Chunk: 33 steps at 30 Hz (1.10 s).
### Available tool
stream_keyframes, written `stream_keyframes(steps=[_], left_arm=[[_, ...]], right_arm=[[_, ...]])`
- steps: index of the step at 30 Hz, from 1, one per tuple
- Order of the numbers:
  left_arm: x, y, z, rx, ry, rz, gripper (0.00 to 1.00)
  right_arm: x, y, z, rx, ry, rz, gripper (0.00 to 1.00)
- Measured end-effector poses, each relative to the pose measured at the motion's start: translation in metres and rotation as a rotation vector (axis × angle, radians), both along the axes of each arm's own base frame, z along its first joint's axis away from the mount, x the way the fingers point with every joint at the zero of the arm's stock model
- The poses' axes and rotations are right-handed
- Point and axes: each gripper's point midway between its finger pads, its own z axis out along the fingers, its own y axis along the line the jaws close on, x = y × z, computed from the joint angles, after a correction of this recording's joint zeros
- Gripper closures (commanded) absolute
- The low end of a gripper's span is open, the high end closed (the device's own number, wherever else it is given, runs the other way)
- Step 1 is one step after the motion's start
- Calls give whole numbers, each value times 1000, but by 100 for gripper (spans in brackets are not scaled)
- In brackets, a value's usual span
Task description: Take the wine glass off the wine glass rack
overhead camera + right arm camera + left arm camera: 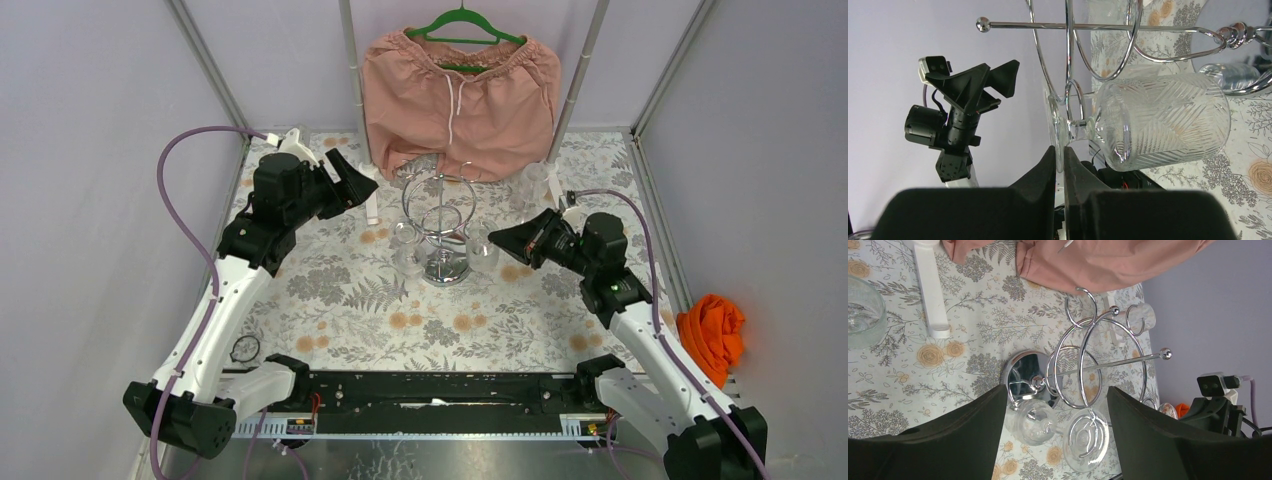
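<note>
The chrome wine glass rack (440, 222) stands mid-table, its mirrored base (1029, 374) and rings showing in the left wrist view. A cut-pattern wine glass (1162, 122) hangs upside down from a ring on the rack's right side (482, 255). My right gripper (1059, 149) is shut on the rim of its foot (1053, 125), and in the top view it sits just right of the rack (497, 240). Another wine glass (1037, 422) hangs on the left side. My left gripper (1055, 390) is open, its wide jaws empty in the air to the left of the rack.
Pink shorts (458, 100) hang on a green hanger over the table's far edge, between two metal posts. A loose glass (535, 185) stands at the back right and another (863, 310) by a white post foot (932, 295). An orange cloth (712, 335) lies off the table's right edge.
</note>
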Motion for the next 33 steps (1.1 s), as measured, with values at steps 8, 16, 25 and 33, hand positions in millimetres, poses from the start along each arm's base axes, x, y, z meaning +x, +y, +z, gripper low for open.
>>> stream_keyframes(steps=[8, 16, 25, 33], left_arm=[[0, -1, 0, -1, 0, -4, 19], [-1, -1, 0, -4, 1, -8, 19], [-2, -4, 1, -16, 5, -20, 20], [-1, -4, 1, -20, -1, -20, 20]], right_arm=[[-6, -2, 0, -8, 4, -2, 100], [-15, -5, -2, -28, 12, -2, 100], [-25, -11, -1, -57, 1, -12, 100], [-34, -16, 12, -79, -15, -23, 100]])
